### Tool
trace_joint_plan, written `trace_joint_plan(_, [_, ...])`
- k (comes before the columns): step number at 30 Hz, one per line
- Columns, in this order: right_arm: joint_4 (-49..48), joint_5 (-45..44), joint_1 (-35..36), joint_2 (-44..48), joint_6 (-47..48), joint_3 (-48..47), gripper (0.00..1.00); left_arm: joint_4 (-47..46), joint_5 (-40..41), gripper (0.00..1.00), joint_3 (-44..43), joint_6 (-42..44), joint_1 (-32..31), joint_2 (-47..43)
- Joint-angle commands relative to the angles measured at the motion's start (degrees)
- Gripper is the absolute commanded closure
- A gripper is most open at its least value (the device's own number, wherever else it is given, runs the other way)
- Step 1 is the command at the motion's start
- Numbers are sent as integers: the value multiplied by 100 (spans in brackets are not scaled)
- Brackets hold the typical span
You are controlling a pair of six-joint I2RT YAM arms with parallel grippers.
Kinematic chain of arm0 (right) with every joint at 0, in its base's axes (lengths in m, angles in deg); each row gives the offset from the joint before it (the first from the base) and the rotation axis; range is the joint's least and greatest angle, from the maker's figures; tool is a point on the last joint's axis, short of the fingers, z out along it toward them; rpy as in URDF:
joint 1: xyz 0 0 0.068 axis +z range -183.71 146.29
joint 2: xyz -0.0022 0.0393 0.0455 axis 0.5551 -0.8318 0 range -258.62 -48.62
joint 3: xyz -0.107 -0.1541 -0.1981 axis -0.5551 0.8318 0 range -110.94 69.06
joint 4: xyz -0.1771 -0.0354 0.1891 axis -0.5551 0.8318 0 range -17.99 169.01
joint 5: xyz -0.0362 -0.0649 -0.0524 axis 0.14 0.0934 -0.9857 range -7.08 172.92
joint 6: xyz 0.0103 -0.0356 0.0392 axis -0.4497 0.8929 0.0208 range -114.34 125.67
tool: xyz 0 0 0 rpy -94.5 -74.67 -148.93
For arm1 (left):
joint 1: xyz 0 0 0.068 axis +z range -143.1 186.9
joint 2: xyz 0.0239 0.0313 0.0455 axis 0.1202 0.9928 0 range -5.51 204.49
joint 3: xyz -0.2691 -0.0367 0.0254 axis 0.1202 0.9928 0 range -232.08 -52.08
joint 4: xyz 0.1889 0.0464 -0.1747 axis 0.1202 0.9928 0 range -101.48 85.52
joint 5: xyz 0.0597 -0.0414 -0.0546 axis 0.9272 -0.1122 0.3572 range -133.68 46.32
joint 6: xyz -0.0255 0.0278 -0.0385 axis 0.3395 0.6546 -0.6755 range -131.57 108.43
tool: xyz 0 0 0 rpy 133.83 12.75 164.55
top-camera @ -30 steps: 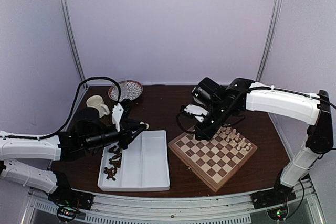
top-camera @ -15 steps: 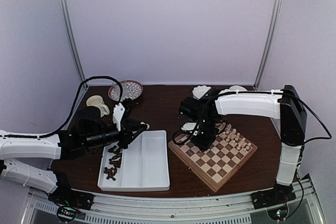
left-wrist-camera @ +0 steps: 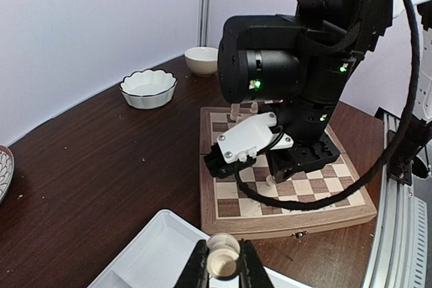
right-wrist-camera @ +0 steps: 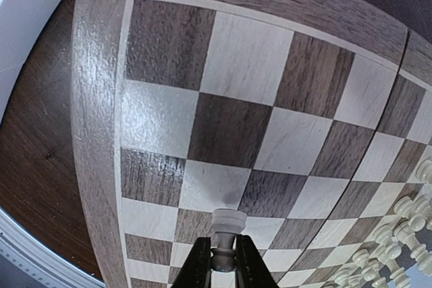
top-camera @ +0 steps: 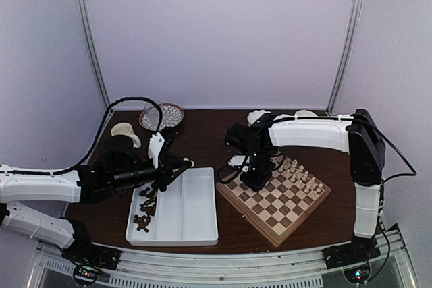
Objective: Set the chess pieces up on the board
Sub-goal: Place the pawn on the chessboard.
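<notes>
Right wrist: right hand (right-wrist-camera: 219,262) points down at board (right-wrist-camera: 229,65), pinching cream piece (right-wrist-camera: 228,223).

Seen from above, the right arm's black wrist housing (top-camera: 251,160) hides its own fingertips and part of the square wooden chessboard with pale and dark checks (top-camera: 290,217). At the right wrist we see the base and stem of the small cream turned chessman (right-wrist-camera: 228,220). The rest is partly lost between the fingers (right-wrist-camera: 197,268), so we cannot tell its kind. The cream pieces (right-wrist-camera: 388,237) at the lower right are blurred and clipped. At the left wrist, the bottom edge cuts off the white rectangular tray (left-wrist-camera: 152,254). From above, the dark brown pieces (top-camera: 144,207) in that tray are too small to identify.
</notes>
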State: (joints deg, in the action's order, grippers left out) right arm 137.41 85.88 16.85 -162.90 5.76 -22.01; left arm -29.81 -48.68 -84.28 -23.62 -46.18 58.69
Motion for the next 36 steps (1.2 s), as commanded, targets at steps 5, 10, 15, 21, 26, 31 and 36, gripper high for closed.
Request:
trace_joint_plan(5, [-240, -236, -30, -83, 19, -191, 68, -101, -123, 100, -155, 42, 27, 40])
trace_joint_plan(10, [-499, -270, -29, 126, -10, -61, 62, -119, -142, 100, -152, 43, 26, 78])
trace_joint_plan(15, [-620, -270, -29, 382, -8, 139, 62, -118, -168, 100, -154, 36, 17, 103])
trace_joint_plan(21, [-589, -514, -29, 462, -5, 246, 62, -93, -184, 100, -194, 59, 17, 183])
trace_joint_plan(26, [-1150, -336, -22, 912, 30, 480, 62, -212, -447, 100, -216, 15, 19, 299])
trace_joint_plan(31, [-2172, 108, 40, 1919, 230, 1131, 60, 37, -1164, 100, -624, -29, 17, 911])
trace_joint_plan(36, [-3091, -238, 50, 2786, 236, 1779, 60, 765, -1216, 100, -1436, 125, -53, 1907])
